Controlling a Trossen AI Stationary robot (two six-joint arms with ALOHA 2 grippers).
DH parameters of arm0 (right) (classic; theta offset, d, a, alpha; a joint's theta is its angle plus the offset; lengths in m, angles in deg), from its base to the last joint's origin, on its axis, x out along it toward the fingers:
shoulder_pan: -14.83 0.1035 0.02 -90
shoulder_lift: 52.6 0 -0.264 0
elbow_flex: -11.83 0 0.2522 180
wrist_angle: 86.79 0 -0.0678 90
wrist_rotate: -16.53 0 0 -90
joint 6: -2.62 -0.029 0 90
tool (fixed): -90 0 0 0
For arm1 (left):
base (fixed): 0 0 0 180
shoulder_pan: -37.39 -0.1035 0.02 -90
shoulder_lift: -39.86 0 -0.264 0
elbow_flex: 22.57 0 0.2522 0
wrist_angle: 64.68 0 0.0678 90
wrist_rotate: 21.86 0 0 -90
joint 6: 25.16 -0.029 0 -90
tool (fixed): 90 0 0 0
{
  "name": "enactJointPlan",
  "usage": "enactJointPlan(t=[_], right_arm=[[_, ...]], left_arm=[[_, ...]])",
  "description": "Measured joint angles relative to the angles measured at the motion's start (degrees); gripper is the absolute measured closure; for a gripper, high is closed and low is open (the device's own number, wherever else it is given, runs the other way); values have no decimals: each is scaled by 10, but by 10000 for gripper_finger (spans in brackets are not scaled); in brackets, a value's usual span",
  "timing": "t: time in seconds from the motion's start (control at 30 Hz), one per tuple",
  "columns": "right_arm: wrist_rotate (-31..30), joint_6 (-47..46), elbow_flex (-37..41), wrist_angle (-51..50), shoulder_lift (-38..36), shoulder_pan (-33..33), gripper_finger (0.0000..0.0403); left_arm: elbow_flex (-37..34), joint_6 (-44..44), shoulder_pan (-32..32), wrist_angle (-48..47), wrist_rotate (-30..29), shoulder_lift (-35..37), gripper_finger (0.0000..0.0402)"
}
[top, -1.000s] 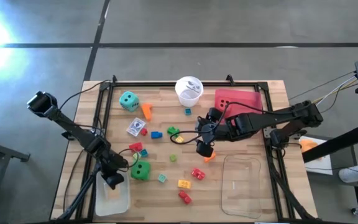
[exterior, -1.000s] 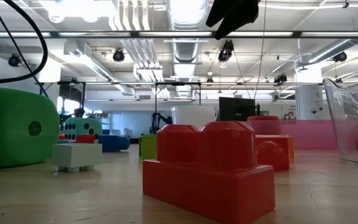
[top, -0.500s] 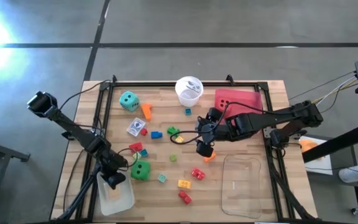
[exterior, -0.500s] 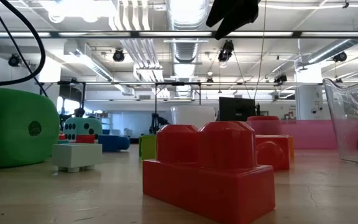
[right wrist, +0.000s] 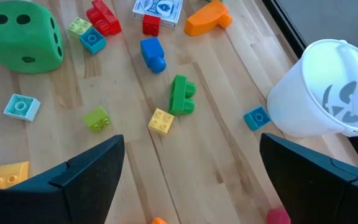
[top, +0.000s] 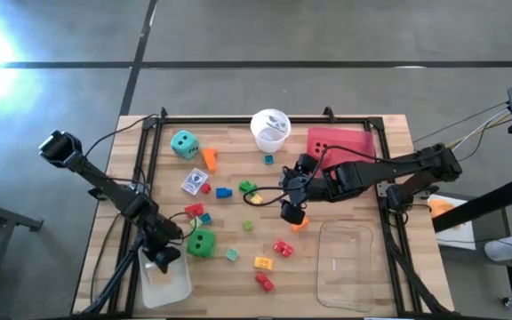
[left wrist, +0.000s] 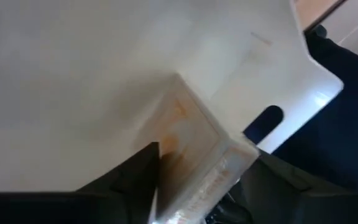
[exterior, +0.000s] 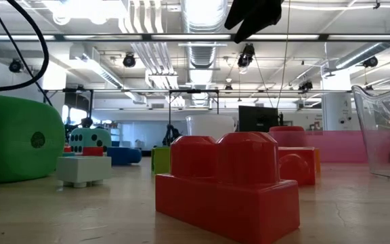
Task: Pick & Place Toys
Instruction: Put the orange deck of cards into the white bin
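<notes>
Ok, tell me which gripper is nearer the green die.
Left. The left gripper is over the white tray, right beside the green die. The right gripper hangs open mid-table, several bricks away.

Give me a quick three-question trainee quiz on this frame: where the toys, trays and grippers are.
1. True or false: the green die lies on the table, outside every tray.
2. Which arm's gripper hangs over the white tray? A: the left. B: the right. C: neither.
3. Fill in: in the high view, the brick just beside the right gripper is coloured ___.

Key
1. True.
2. A: the left gripper.
3. Orange: the orange brick.
</notes>
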Motion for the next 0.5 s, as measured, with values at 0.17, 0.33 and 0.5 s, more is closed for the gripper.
enactJointPlan(t=[0.17,0.33,0.5], right_arm=[[0,0,0,0,0,0,36],[0,-1,0,0,0,0,36],[0,-1,0,0,0,0,36]], left_arm=[[1,0,0,19,3,1,130],[1,6,0,28,5,1,104],[1,14,0,29,7,0,100]])
